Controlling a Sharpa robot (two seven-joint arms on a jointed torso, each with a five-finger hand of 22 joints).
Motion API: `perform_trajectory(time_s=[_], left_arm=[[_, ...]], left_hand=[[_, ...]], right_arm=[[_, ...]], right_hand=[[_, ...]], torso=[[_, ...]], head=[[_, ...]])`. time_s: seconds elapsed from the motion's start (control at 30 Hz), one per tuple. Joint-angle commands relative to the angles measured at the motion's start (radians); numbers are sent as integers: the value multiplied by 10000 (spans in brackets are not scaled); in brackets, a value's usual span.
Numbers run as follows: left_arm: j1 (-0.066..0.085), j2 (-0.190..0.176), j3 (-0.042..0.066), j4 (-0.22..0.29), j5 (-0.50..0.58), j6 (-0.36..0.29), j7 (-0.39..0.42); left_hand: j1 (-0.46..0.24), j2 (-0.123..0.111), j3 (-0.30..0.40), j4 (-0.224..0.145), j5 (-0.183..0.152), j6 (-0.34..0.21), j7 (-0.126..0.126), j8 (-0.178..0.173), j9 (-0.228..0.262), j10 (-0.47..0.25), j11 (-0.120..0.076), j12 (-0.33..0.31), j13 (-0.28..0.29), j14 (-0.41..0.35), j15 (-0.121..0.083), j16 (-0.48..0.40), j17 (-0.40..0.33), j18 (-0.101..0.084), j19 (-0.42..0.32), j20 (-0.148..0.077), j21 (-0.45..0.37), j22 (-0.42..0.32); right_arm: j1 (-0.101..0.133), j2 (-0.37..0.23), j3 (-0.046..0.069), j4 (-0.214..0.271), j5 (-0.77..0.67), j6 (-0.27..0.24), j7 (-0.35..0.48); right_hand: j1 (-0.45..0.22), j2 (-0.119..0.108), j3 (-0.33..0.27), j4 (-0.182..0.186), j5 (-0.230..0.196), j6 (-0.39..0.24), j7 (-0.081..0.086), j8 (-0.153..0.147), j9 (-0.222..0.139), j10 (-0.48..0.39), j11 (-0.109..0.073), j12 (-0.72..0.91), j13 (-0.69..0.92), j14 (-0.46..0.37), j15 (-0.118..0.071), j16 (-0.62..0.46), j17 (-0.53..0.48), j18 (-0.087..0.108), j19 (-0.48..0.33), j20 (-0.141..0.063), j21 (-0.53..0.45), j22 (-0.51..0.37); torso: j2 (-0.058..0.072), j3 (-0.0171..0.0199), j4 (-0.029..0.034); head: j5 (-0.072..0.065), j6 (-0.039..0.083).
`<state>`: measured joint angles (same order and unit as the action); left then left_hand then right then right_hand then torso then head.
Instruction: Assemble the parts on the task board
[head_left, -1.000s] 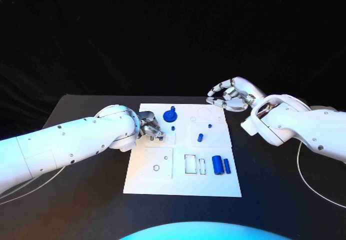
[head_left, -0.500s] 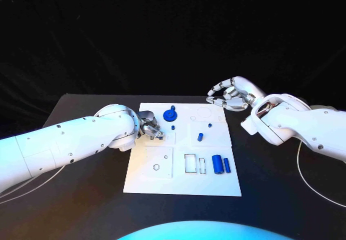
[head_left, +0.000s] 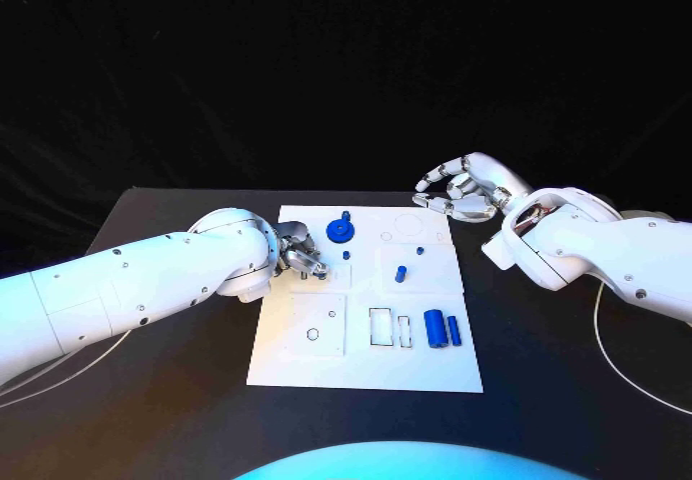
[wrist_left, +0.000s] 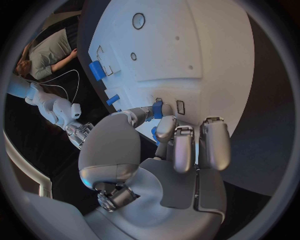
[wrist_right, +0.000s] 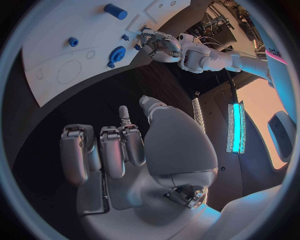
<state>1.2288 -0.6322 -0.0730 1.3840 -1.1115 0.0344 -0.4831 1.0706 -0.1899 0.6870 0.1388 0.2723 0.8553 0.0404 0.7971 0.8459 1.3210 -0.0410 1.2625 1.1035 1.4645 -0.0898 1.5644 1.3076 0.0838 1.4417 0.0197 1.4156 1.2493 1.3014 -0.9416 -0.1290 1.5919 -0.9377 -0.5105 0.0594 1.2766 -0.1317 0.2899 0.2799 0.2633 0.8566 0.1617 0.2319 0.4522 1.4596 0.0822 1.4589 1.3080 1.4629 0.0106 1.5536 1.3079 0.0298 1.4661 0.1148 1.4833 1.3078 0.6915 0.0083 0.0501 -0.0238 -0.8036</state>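
Observation:
The white task board (head_left: 368, 365) lies mid-table. My left hand (head_left: 300, 254) hovers over its left edge and pinches a small blue peg (head_left: 348, 255) between thumb and finger; the peg (wrist_left: 158, 108) pokes out past the fingertips near a small rectangular slot. My right hand (head_left: 459, 192) hangs off the board's far right corner, fingers loosely bent and apart, holding nothing. On the board are a blue gear (head_left: 340, 233), a short blue peg (head_left: 401, 272), a tiny blue piece (head_left: 418, 251) and two blue cylinders (head_left: 434, 328). In the right wrist view the gear (wrist_right: 117, 52) lies beside my left hand (wrist_right: 157, 45).
A square inset plate (head_left: 319, 326) with holes sits at the board's near left, and a rectangular slot (head_left: 381, 327) lies next to the cylinders. Black table (head_left: 173, 400) surrounds the board. A thin cable (head_left: 623, 385) curves over the table at the right.

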Motion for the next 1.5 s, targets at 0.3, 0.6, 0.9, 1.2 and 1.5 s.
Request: perform_trajectory(time_s=[0.3, 0.6, 0.9, 1.2, 1.5], left_arm=[[-49, 9, -29, -7, 331, 388, -148], [-48, 29, -26, -10, 363, 444, -156], [-45, 88, -25, -39, 359, 540, -163], [-41, 109, -29, -51, 316, 815, -184], [-44, 126, -28, -49, 298, 890, -189]], left_hand=[[341, 253, 62, 24, 89, 113, -153, -44, 55, 3, -16, 23, -37, 1063, -86, 64, 2632, -201, 30, -91, 39, 39], [473, 331, 103, -8, 94, 109, -150, -36, 79, 10, -15, 30, -22, 1063, -83, 64, 2632, -203, 32, -91, 40, 46], [584, 385, 127, -48, 53, 95, -141, -30, 103, 11, -9, 29, -21, 1063, -80, 64, 2632, -206, 37, -91, 44, 60], [597, 371, 112, -56, 27, 91, -137, -28, 110, 18, -5, 37, -9, 1063, -78, 64, 2632, -208, 40, -90, 48, 69], [700, 365, 117, -118, -7, 77, -136, -30, 127, 21, -3, 40, -3, 1063, -72, 64, 2632, -211, 43, -84, 52, 82]], right_arm=[[-9, 2, -1, -6, -49, 105, 36], [-15, 7, -1, -21, -60, 96, 21], [-19, 23, -1, -34, -62, 92, 25], [-24, 26, -1, -45, -62, 93, 22], [-43, 42, -1, -57, -62, 100, 32]], right_hand=[[-91, -10, -16, 59, 56, 81, -16, 38, -1, 50, -54, -15, 1402, 915, -67, -45, 1891, -39, 489, -62, -49, 1865], [-105, -8, -9, 54, 67, 85, -20, 47, 0, 54, -58, -11, 1406, 916, -70, -45, 1894, -43, 499, -65, -36, 1877], [-105, -8, -9, 54, 67, 85, -20, 47, 0, 54, -58, -11, 1406, 916, -70, -45, 1894, -43, 499, -65, -36, 1877], [-105, -8, -9, 54, 67, 85, -20, 47, 0, 54, -58, -11, 1406, 916, -70, -45, 1894, -43, 499, -65, -36, 1877], [-105, -8, -9, 54, 67, 85, -20, 47, 0, 54, -58, -11, 1406, 916, -70, -45, 1894, -43, 499, -65, -36, 1877]], torso=[[4, 6, 4], [3, 4, 2], [6, 11, -7], [-1, 6, 1], [-6, 6, -6]], head=[[-37, -27], [-31, -33], [0, -43], [-5, -38], [-2, -31]])
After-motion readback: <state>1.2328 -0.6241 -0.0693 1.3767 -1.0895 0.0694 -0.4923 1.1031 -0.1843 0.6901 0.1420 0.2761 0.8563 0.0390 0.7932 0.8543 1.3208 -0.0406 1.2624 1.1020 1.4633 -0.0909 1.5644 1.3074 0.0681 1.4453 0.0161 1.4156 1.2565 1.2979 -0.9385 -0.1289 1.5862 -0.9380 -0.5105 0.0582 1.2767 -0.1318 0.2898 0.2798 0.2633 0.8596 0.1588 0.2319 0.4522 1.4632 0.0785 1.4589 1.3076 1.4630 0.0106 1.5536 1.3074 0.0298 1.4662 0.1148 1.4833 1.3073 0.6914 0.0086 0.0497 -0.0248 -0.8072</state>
